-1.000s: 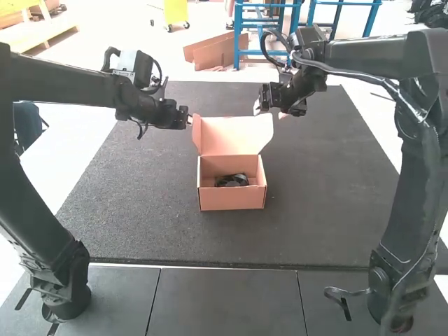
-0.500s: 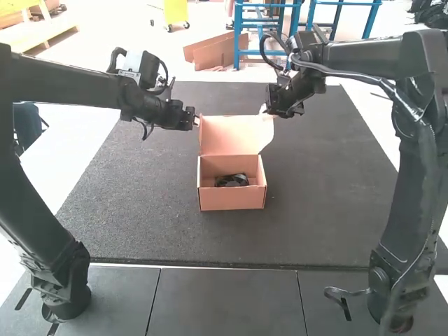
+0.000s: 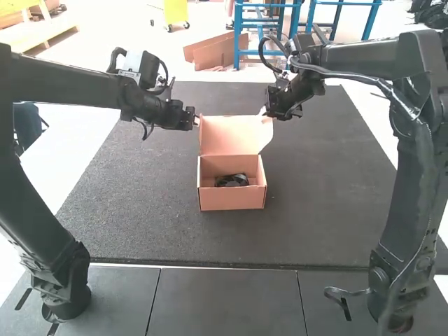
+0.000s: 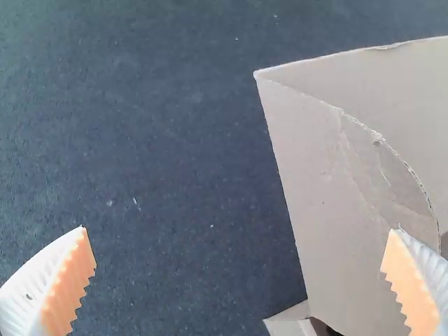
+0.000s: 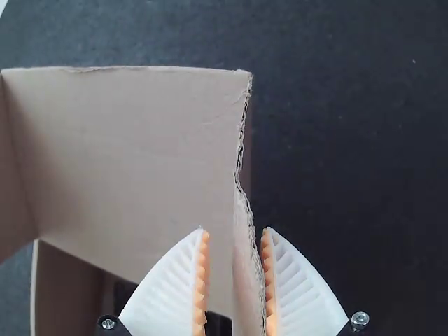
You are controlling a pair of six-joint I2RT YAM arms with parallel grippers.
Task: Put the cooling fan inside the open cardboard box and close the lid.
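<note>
**Both claws are at the upright lid**

The fan (image 3: 231,180) already lies inside the box (image 3: 232,190), which sits in the middle of the dark mat (image 3: 126,196) on the table (image 3: 231,301). The first half of the task looks finished. What remains is the lid (image 3: 234,136), which stands upright along the far side of the box.

Over the last second both arms have shifted only slightly at that lid. The left claw (image 3: 189,119) has slid right until it sits just beside the lid's upper left corner. Its fingers are spread wide and it holds nothing; the left wrist view shows the corner lying between them, nearer one finger. The right claw (image 3: 273,110) has stayed at the lid's upper right edge. The right wrist view shows its two fingers drawn in on either side of the cardboard, so it appears to be grasping the edge. In the last half second neither arm has moved much.

The box and fan have not shifted. The lid stands much as it did, apart from its left edge, which has shifted a little to the right.

The closing step seems to be starting. With the right side apparently held and the left claw in position, the next move is probably to fold the lid forward and down over the fan.
</note>
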